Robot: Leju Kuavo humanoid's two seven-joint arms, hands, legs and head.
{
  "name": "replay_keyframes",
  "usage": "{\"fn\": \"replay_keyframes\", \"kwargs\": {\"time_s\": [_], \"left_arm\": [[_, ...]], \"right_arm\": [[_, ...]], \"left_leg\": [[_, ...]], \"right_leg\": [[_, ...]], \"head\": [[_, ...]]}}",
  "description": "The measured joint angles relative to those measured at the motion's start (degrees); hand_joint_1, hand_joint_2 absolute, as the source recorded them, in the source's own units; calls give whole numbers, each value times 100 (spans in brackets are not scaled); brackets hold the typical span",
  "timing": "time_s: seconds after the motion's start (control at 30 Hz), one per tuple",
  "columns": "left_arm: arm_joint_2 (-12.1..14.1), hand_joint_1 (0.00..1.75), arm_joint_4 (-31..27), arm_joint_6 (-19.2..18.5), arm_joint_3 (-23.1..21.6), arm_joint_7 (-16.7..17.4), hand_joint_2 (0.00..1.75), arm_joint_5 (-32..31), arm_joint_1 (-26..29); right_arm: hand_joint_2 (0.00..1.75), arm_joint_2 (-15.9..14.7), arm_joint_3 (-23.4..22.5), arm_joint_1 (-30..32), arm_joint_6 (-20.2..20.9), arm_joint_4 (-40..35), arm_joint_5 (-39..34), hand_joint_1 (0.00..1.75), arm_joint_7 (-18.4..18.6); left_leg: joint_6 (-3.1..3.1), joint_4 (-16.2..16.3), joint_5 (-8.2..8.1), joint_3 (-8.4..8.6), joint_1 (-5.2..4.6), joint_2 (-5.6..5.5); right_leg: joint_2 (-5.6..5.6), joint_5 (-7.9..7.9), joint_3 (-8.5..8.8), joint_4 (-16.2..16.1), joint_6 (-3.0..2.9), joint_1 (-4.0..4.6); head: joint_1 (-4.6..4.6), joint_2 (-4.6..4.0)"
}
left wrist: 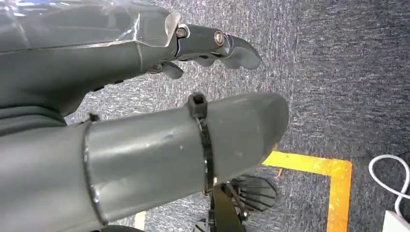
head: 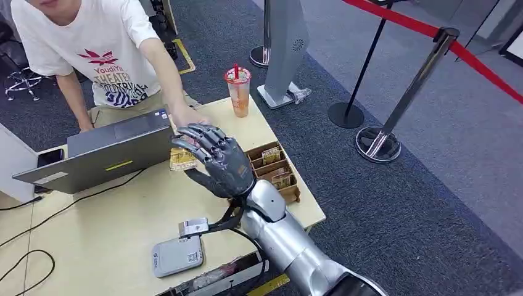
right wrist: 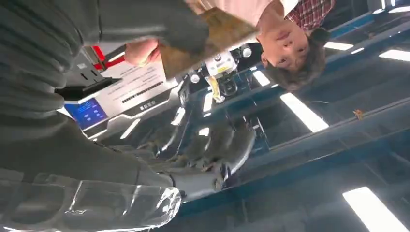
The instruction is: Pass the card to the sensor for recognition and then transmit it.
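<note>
Head view: right hand [head: 216, 161] reaches for the card [head: 182, 159] near the tabletop's [head: 111, 228] far edge, by a person's hand [head: 187, 116]. Loose grip could drop it. Left hand [left wrist: 212, 48] holds nothing.

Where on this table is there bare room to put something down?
Bare tabletop lies between the laptop, the cables and the card reader. Some more lies beside the drink. It is crowded where the right hand reaches for the card by the card box.
</note>
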Motion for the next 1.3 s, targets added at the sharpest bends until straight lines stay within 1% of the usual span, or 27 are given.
{"fn": "replay_keyframes", "kwargs": {"time_s": [0.03, 0.07, 0.17, 0.2, 0.27, 0.43, 0.5, 0.53, 0.8, 0.83, 0.87, 0.93, 1.0, 1.03, 1.1, 1.17, 1.2, 1.27, 1.3], "left_arm": [[0, 0, 0, 0, -2, -9, 0, 0, 0], [0, 0, 0, 0, 0, -13, 0, 4, 0], [2, 0, 0, 0, 0, -15, 0, 15, 4], [4, 0, 0, 0, 0, -15, 0, 24, 4], [11, 0, 0, 0, 0, -33, 0, 35, 5], [28, 0, 0, 2, -2, -39, 0, 39, 6], [37, 0, 0, 2, 0, -42, 0, 39, 6], [39, 0, 0, 2, 0, -44, 0, 39, 6], [48, 0, 0, 2, 0, -42, 0, 42, 6], [48, 0, 0, 2, 0, -41, 0, 42, 7], [48, 0, 0, 2, 0, -42, 0, 44, 7], [48, 0, 0, 4, 0, -41, 0, 48, 7], [48, 0, 0, 9, 0, -46, 0, 63, 7], [48, 0, 0, 15, 0, -50, 0, 68, 9], [48, 0, 0, 17, 0, -59, 0, 77, 16], [50, 0, 0, 15, 0, -68, 0, 81, 19], [52, 0, 0, 15, 0, -70, 0, 83, 28], [59, 0, 0, 0, 0, -68, 0, 83, 40], [66, 0, 0, -2, 0, -68, 0, 83, 42]], "right_arm": [[175, 11, -13, 1, 0, 4, 22, 159, 0], [175, 15, -24, 2, 0, 4, 57, 162, 0], [175, 37, -37, 5, 0, 4, 68, 161, -2], [175, 41, -42, 5, 0, 4, 68, 157, -9], [175, 46, -48, 4, 0, 4, 63, 161, -17], [175, 46, -83, 4, 0, 2, 63, 159, -20], [175, 46, -87, 4, 0, 2, 63, 164, -31], [175, 46, -90, 5, 0, 2, 63, 162, -35], [175, 46, -138, 10, -2, -2, 59, 164, -57], [175, 46, -146, 11, 0, -2, 59, 169, -57], [175, 46, -155, 11, 0, -2, 50, 169, -59], [175, 46, -162, 11, -2, 0, -72, 175, -70], [175, 46, -155, 10, 0, 2, -457, 175, -68], [175, 42, -123, 7, 0, 9, -852, 175, -37], [175, -13, 99, 1, 29, 6, -1814, 175, 114], [175, -159, 438, 2, 239, -111, -2875, 175, 247], [175, -231, 572, 1, 475, -196, -3300, 175, 306], [175, -386, 845, 9, 1258, -428, -4364, 175, 393], [175, -453, 940, 12, 1562, -527, -4703, 175, 426]], "left_leg": [[0, 0, 0, 0, 0, 0], [0, 0, 0, 0, 0, -1], [0, 0, 0, 0, 0, 0], [0, 0, 0, 0, 0, 0], [0, 0, 0, 0, 0, 0], [0, 0, 0, 0, 0, 0], [0, 0, 0, 0, 0, 0], [0, 0, 0, 0, 0, 0], [0, 0, 0, 0, 0, 0], [0, 0, 0, 0, 0, 0], [0, 0, 0, 0, 0, 0], [0, 0, 0, 0, 0, 0], [0, 0, 0, -1, 0, 0], [0, 0, 0, -1, 0, 0], [0, 0, 0, 0, 0, 0], [0, 0, 0, -1, -1, 0], [0, 0, 0, 0, -1, 0], [0, 0, 0, 0, -1, 1], [0, 0, 0, 0, -1, 1]], "right_leg": [[-1, 0, 0, 0, 0, 0], [-2, 0, 0, 0, 0, 0], [0, 0, 0, 0, 0, 0], [0, 0, 0, 0, 0, 0], [-1, 0, 0, 0, 0, 0], [-1, 0, 0, 0, 0, 0], [-1, 0, 0, 0, 0, 0], [-1, 0, 0, 0, 0, 0], [0, 0, 0, 0, 0, 0], [0, 0, 0, 0, 0, 0], [0, 0, 0, 0, 0, 0], [0, 0, 0, 0, 0, 0], [-1, 0, 0, 0, 0, 0], [-1, 0, 0, 0, 0, 0], [1, 0, 0, 0, 0, 0], [-1, 0, 0, 0, 0, -1], [0, 0, 0, 0, 0, -1], [2, 0, -2, 0, 0, -1], [2, 0, -2, 0, 0, -1]], "head": [[0, 0], [0, 0], [0, 0], [0, 0], [0, 0], [0, 0], [0, 0], [0, 0], [0, 0], [0, 0], [0, 0], [0, 0], [0, 0], [0, 0], [-2, 0], [0, 0], [2, 0], [0, 0], [0, 0]]}}
